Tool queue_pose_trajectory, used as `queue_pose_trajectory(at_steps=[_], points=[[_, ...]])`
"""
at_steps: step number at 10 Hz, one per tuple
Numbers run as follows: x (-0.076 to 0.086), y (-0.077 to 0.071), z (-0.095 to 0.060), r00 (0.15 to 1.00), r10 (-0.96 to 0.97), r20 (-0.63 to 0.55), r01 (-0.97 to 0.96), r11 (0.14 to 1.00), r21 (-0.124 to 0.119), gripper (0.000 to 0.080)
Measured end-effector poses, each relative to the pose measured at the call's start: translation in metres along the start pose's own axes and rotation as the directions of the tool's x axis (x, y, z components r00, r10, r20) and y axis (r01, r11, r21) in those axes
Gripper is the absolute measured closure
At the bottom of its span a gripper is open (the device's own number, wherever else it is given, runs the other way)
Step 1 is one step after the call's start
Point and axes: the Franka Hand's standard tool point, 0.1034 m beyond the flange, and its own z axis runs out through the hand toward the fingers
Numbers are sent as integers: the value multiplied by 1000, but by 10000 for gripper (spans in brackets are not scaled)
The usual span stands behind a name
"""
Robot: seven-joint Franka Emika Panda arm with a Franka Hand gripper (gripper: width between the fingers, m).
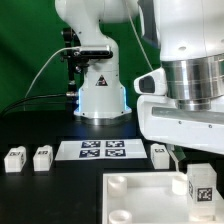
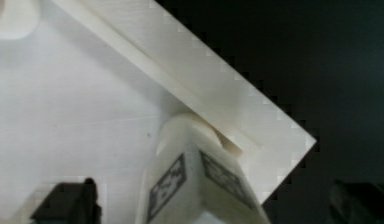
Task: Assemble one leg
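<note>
A leg (image 1: 200, 186), a small white block with black-and-white tags, stands upright at the near corner of the broad white slab (image 1: 140, 198). In the wrist view the leg (image 2: 203, 178) rises from the slab's corner socket (image 2: 210, 138). My gripper (image 2: 210, 198) hangs straight over it with a dark finger (image 2: 66, 201) on each side. White slab shows between the finger and the leg, so the jaws stand open around it. In the exterior view the gripper (image 1: 198, 160) sits just above the leg.
Two more legs (image 1: 14, 159) (image 1: 42, 157) lie at the exterior view's left and another (image 1: 160, 153) beside the marker board (image 1: 102, 149). The robot base (image 1: 100, 95) stands behind. The slab (image 2: 82, 110) ends at an edge against the black table (image 2: 313, 60).
</note>
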Motion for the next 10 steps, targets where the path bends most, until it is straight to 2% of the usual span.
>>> queue_pose_trajectory(at_steps=[1, 2, 4, 5, 6, 7, 8, 9, 10], points=[[2, 1, -3, 976, -219, -8, 218, 975, -44, 150], [2, -7, -6, 937, -350, -10, 349, 935, -68, 150], [6, -9, -7, 894, -448, -8, 447, 892, -66, 150], [5, -9, -7, 912, -409, -11, 408, 911, -65, 150], [6, -9, -7, 911, -413, -10, 411, 909, -65, 259], [5, -9, -7, 916, -402, -11, 401, 914, -64, 437], [5, -9, -7, 960, -281, -16, 280, 958, -58, 437], [5, -9, -7, 980, -199, -20, 198, 979, -54, 499], [6, -8, -7, 997, -73, -28, 72, 996, -51, 499]])
